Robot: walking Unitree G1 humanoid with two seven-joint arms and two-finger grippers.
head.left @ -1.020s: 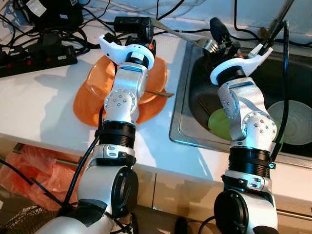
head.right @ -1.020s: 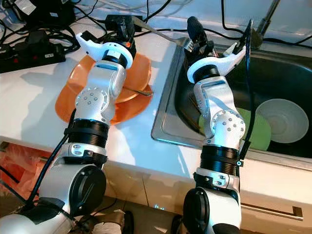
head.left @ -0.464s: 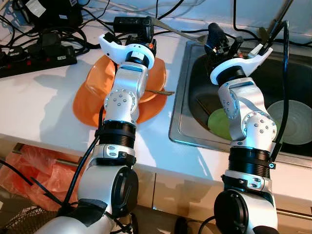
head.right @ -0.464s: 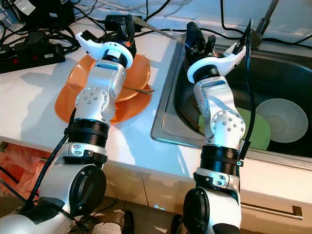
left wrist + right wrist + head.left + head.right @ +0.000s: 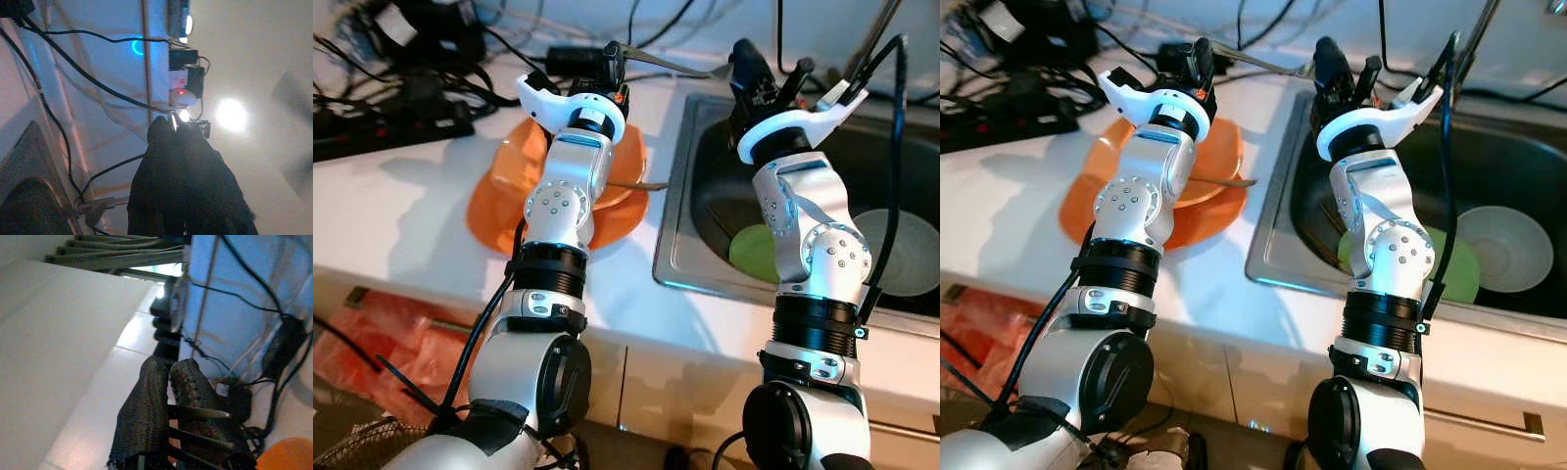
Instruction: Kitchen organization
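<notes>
The fork [image 5: 671,67], held high between the counter and the sink [image 5: 677,245], is pinched by both the left gripper [image 5: 612,61] and the right gripper [image 5: 168,377], so pulling apart may drop it.

The fork [image 5: 671,65] has risen a little and still hangs level in the air above the bench, spanning both hands. The right hand [image 5: 744,61] has risen with the tines, and the left hand [image 5: 610,61] has lifted slightly at the handle end.
</notes>
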